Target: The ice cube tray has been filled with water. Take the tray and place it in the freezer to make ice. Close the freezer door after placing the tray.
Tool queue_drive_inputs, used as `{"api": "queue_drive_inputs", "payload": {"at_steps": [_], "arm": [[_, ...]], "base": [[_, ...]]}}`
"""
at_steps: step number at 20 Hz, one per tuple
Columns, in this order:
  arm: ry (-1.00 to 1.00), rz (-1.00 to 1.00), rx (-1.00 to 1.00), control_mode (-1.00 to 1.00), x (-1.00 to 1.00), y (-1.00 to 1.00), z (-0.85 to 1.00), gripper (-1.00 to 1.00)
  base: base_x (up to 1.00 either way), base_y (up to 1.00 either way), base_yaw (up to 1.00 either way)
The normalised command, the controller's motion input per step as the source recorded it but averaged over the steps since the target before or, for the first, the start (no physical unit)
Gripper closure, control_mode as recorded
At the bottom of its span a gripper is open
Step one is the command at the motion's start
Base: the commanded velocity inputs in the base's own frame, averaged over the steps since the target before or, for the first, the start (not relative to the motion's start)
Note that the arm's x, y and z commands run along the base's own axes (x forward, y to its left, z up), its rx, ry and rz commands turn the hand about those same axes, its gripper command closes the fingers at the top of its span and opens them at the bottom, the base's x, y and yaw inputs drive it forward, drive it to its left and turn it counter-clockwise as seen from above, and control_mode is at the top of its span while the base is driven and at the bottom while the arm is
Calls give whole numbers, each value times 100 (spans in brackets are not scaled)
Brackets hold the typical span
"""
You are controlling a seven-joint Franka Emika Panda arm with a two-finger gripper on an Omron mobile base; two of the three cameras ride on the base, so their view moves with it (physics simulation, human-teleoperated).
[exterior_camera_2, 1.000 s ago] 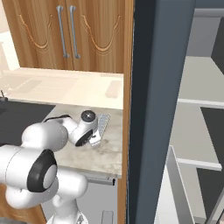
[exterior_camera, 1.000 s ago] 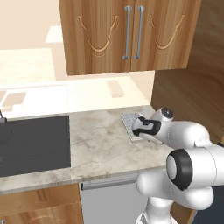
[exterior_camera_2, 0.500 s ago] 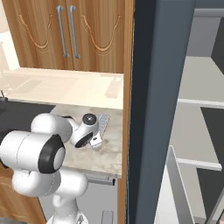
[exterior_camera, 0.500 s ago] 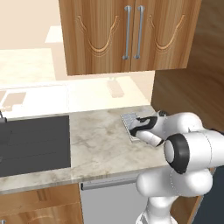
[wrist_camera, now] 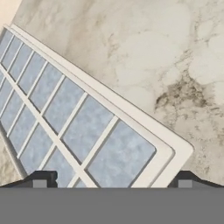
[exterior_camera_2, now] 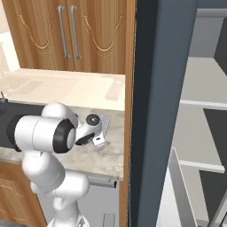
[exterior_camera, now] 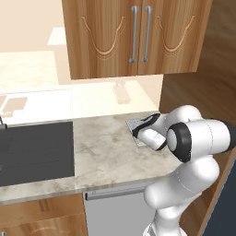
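Note:
The ice cube tray (wrist_camera: 74, 113) is pale with a grid of water-filled cells and lies flat on the marble counter (wrist_camera: 166, 57). My gripper (wrist_camera: 112, 181) hangs close above it, open, with one corner of the tray between the two fingertips (wrist_camera: 39, 180). In the left base view the hand covers most of the tray (exterior_camera: 134, 123), and the gripper (exterior_camera: 139, 132) points down at it. From the right, the tray (exterior_camera_2: 105, 122) peeks out beside the gripper (exterior_camera_2: 98, 141). The freezer (exterior_camera_2: 201, 104) stands open at the right, its slate-blue freezer door (exterior_camera_2: 162, 111) swung out.
A dark sink basin (exterior_camera: 34, 150) is set in the counter at the left. Wooden wall cabinets (exterior_camera: 133, 34) hang above. A wooden side panel (exterior_camera_2: 129, 115) borders the counter next to the tray. A silver dishwasher front (exterior_camera: 117, 207) sits below. White bins (exterior_camera_2: 177, 190) fill the lower freezer.
The arm's elbow has swung forward and the hand has settled lower over the tray. The jaws stay open and the tray has not moved.

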Motion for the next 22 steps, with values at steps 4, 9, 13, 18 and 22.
{"api": "queue_drive_inputs", "payload": {"at_steps": [4,9,13,18,22], "arm": [[-11,5,0,-100,5,0,-28,-100],[-13,7,-4,-100,0,2,-31,100],[-2,4,-2,-100,0,1,-19,100],[0,0,0,-100,0,0,0,100],[4,1,0,-100,0,0,7,100]], "base": [[0,0,0],[0,0,0],[0,0,0],[0,0,0],[0,0,0]]}}
